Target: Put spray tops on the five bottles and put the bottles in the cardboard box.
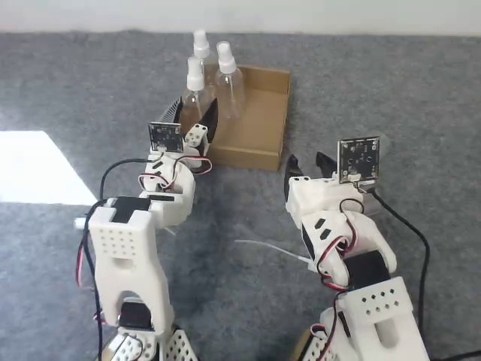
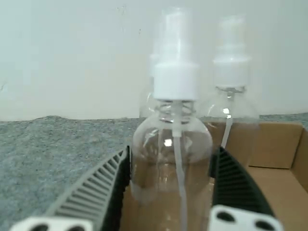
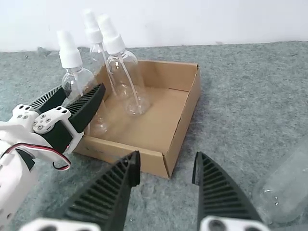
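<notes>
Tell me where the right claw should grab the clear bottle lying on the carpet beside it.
Grip the lying bottle across its round body, probably from above, with the right claw turned so its fingers straddle the width. It appears to lie on its side on the carpet, so the curved wall is the exposed part; its other end is cut off at the picture's edge.

Open cardboard box [image 1: 259, 124] sits around 12 o'clock. Three clear bottles [image 1: 229, 89], upright with white spray tops [image 1: 225, 57] on, crowd its 10 o'clock corner, the front bottle [image 2: 171, 159] right at the wall. Another clear bottle [image 3: 284, 185] looks to be lying off at 3 o'clock.
</notes>
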You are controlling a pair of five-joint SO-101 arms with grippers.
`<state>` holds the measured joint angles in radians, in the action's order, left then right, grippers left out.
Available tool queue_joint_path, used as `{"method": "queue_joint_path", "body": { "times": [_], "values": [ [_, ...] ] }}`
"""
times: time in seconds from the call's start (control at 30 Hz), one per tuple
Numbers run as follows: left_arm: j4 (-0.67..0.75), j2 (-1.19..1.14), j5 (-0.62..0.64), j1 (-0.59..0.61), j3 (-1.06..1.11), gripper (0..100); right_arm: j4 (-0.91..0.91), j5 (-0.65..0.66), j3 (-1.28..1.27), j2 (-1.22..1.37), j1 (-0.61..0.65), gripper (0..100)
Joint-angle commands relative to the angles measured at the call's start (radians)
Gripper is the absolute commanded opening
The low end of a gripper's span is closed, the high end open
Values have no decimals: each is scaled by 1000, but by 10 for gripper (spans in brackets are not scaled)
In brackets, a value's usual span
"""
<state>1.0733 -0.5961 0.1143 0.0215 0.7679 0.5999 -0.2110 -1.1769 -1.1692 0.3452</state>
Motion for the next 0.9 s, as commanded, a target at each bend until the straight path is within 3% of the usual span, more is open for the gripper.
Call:
{"method": "queue_joint_path", "body": {
  "times": [0.0, 0.5, 0.63, 0.87],
  "values": [
    [-2, 66, 18, 6, -18, 254, -30, -11, 17, -24, -16, 162],
    [2, 69, 18, 8, -5, 261, -30, -9, 17, -24, -16, 162],
    [2, 69, 18, 8, 7, 319, -30, -8, 17, -24, -16, 162],
    [-3, 180, 18, 8, 97, 324, -30, -6, 17, -24, -16, 162]
  ]
}}
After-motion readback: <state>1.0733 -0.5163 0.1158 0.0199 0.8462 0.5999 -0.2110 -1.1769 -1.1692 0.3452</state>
